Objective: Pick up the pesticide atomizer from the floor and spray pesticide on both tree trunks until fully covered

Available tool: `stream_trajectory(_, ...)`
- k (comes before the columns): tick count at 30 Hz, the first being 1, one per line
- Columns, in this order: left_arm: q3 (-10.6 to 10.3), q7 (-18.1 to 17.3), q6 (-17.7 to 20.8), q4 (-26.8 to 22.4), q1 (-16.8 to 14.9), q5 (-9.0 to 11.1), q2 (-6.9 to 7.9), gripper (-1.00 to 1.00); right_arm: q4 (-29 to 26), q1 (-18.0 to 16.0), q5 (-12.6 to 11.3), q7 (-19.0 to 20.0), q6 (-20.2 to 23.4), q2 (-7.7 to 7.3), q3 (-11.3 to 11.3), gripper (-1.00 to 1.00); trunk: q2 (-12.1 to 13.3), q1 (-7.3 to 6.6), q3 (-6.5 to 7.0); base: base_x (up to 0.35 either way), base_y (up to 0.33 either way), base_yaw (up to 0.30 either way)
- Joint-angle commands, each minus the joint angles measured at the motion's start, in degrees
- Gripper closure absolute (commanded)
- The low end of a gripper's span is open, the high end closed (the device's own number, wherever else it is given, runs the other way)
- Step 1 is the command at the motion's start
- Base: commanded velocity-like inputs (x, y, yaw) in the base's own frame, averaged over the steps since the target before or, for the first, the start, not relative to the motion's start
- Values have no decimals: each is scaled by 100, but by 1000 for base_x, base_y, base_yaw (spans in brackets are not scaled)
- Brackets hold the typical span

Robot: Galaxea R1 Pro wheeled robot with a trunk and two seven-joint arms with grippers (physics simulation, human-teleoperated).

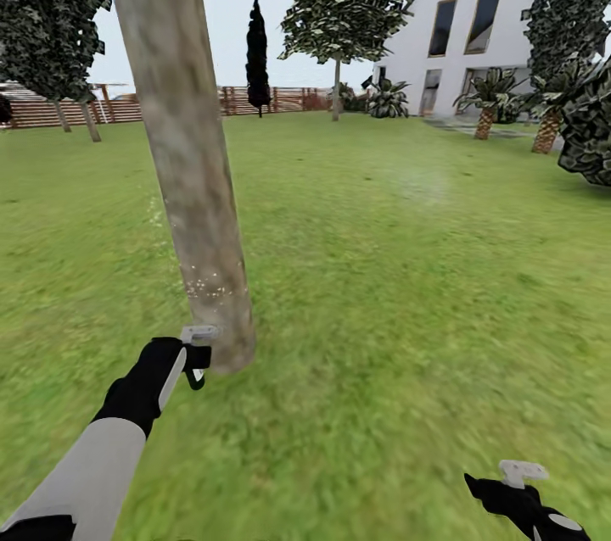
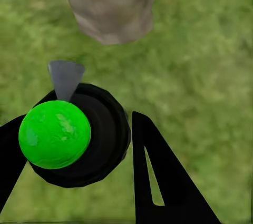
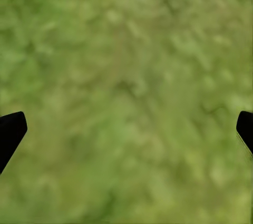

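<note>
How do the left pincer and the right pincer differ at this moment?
The left pincer is shut on the pesticide atomizer, beside the tree trunk; the right pincer is open and holds nothing. The left one is raised near the trunk's base; the right one hangs low over grass. Both have black fingers.

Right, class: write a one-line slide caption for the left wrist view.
Left tool grips the atomizer, aimed at the trunk base over grass.

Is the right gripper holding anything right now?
No: in the right wrist view the right gripper has its fingertips spread wide apart with only grass between them.
</note>
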Motion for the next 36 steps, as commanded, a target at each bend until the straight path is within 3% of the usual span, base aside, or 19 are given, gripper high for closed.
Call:
stream_trajectory(1,6,-16,25,0,-4,-32,-7,100,2,-6,58,40,-23,3,-48,-100,-2,0,-5,80,-272,276)
stream_trajectory(7,6,-68,23,48,-4,-17,-14,100,-6,-6,58,40,-23,-9,-50,-100,-2,0,-5,115,-272,273)
stream_trajectory(10,14,-45,-309,131,-4,160,-64,100,-20,-6,57,40,-31,-39,-57,-100,-2,0,-5,134,-271,233)
stream_trajectory(14,-45,-89,-285,-118,-80,185,-29,100,-20,-6,58,40,-32,-41,-55,-100,-2,0,-5,87,-162,66)
stream_trajectory(18,-50,-629,980,-352,-1050,148,119,100,-23,-6,58,40,-32,-41,-51,-100,-2,0,-5,3,-6,1)
stream_trajectory(19,-53,-677,1149,-366,-1306,130,131,100,-25,-6,58,40,-32,-41,-54,-100,-2,0,-5,0,0,0)
stream_trajectory(21,-55,-692,1235,-373,-1507,121,238,100,-26,-6,58,40,-32,-41,-56,-100,-2,0,-5,0,0,0)
stream_trajectory(23,-69,-698,1247,-382,-1509,134,388,100,-26,-6,58,40,-32,-41,-57,-100,-2,0,-5,0,0,0)
stream_trajectory(28,-156,-699,1173,-355,-1463,137,418,100,-20,-6,58,40,-32,-41,-56,-100,-2,0,-5,-81,0,0)
stream_trajectory(31,-140,-706,1246,-375,-1600,134,414,100,-25,-6,58,40,-32,-41,-57,-100,-2,0,-5,-23,0,0)
stream_trajectory(34,-143,-694,1413,-327,-2373,131,441,100,-30,-6,58,40,-32,-49,-57,-100,-2,0,-5,-2,0,-74)
stream_trajectory(36,-152,-685,1436,-330,-2499,128,446,100,-33,-6,56,40,-32,-50,-57,-100,-2,0,-5,0,0,-191)
